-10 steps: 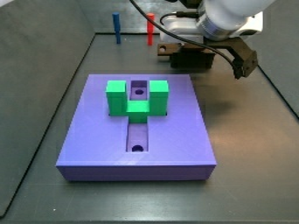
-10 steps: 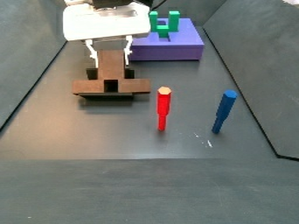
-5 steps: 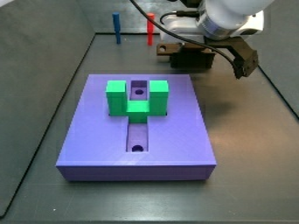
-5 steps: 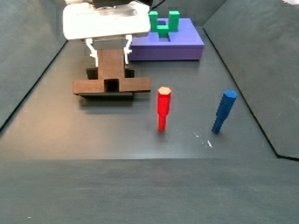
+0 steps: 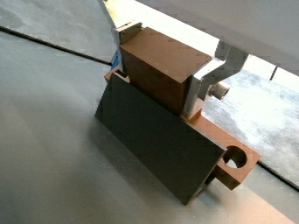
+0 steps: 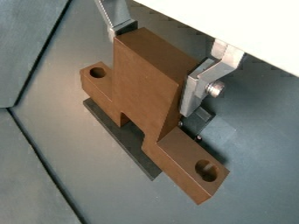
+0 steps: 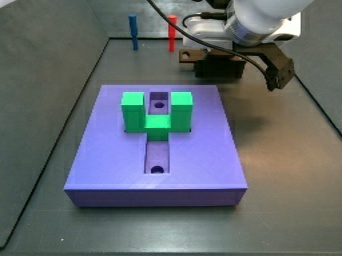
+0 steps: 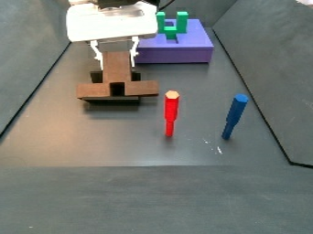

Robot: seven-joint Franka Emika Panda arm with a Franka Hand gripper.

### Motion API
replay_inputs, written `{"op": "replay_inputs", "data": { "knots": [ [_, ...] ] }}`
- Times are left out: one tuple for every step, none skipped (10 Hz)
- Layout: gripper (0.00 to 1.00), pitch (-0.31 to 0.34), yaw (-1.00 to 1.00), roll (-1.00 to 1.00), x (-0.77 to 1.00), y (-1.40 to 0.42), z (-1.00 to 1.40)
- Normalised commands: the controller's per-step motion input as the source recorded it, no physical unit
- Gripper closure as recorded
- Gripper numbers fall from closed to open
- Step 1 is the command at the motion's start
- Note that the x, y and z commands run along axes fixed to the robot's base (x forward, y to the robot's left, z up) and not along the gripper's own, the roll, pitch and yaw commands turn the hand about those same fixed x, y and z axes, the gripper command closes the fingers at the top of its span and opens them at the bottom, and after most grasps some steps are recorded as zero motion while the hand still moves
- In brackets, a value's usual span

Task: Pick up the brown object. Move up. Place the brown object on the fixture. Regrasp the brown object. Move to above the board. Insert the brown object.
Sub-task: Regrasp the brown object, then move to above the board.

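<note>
So nearest in a side view you've got two upright pegs, one red peg [image 8: 173,113] and one blue peg [image 8: 235,116]. Behind them the brown object [image 8: 113,71] sits on the fixture [image 8: 116,92], long axis lying flat and running left to right. One hole shows near each end in a wrist view [image 6: 208,170]. The gripper [image 8: 113,50] is right over it, silver fingers [image 6: 205,77] pinching the raised block's sides. One green block [image 7: 156,111] sits on the board.
</note>
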Motion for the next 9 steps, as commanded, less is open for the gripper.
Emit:
{"op": "replay_inputs", "data": {
  "knots": [
    [1.00, 0.000, 0.00, 0.00, 0.00, 0.00, 0.00],
    [1.00, 0.000, 0.00, 0.00, 0.00, 0.00, 0.00],
    [1.00, 0.000, 0.00, 0.00, 0.00, 0.00, 1.40],
    [1.00, -0.008, 0.02, -0.02, 0.01, 0.02, 1.40],
    [1.00, -0.023, 0.01, -0.11, -0.01, 0.04, 1.40],
    [1.00, -0.020, 0.00, -0.07, -0.02, 0.04, 1.40],
    [1.00, 0.002, 0.00, -0.04, -0.01, 0.03, 1.40],
    [1.00, 0.020, -0.01, 0.00, 0.00, 0.03, 1.40],
    [1.00, 0.035, -0.01, -0.01, 0.01, 0.03, 1.40]
  ]
}}
